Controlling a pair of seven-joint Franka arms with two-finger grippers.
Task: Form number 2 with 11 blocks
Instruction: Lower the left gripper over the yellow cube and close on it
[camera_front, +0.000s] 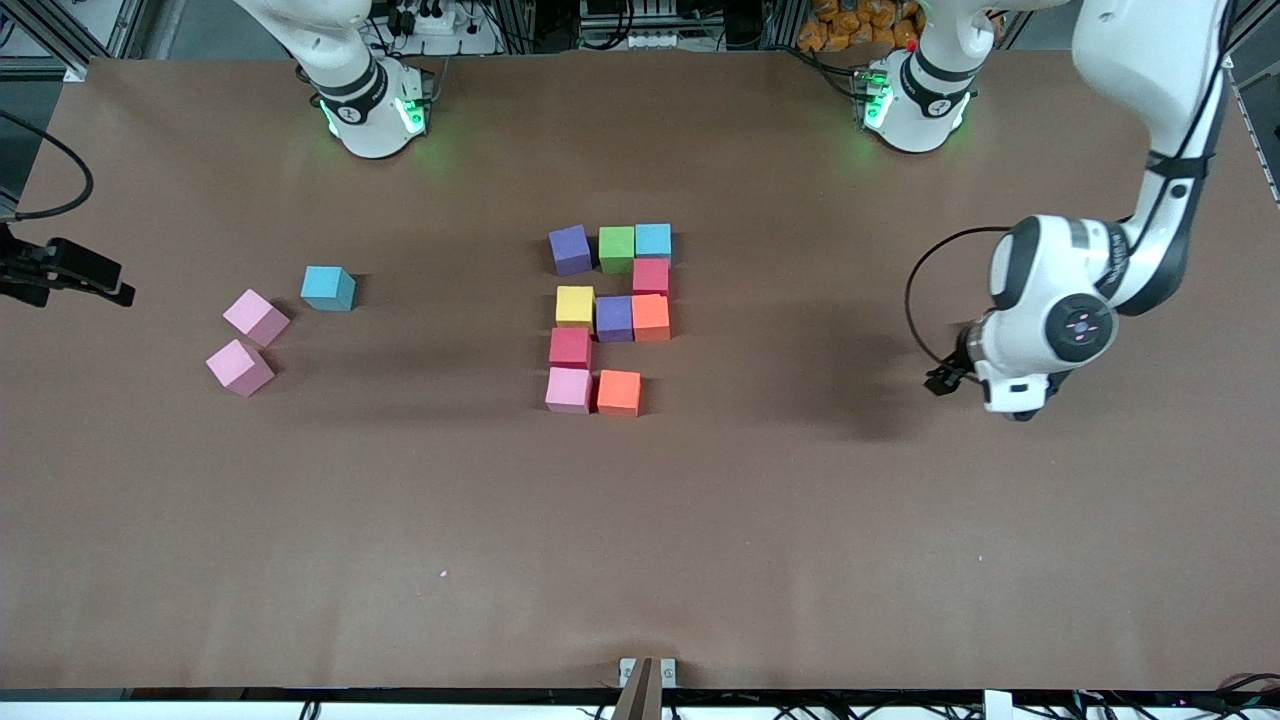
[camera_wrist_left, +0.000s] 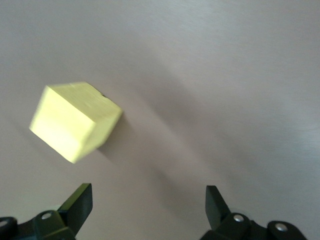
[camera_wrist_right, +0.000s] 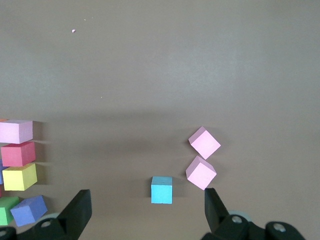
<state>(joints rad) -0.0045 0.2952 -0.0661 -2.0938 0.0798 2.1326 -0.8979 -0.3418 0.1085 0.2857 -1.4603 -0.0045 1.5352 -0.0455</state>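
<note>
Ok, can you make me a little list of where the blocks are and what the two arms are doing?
Figure: ten-block figure in the middle of the table
Loose blocks: pink block, second pink block, light blue block, toward the right arm's end
Lone block: yellow block, by itself on the table
Left end effector: open, empty, over the table by the yellow block
Right end effector: open, empty, up over the table

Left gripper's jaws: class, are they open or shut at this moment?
Open. In the left wrist view the left gripper shows its jaws wide apart with bare table between them; the yellow block lies free, ungripped.
</note>
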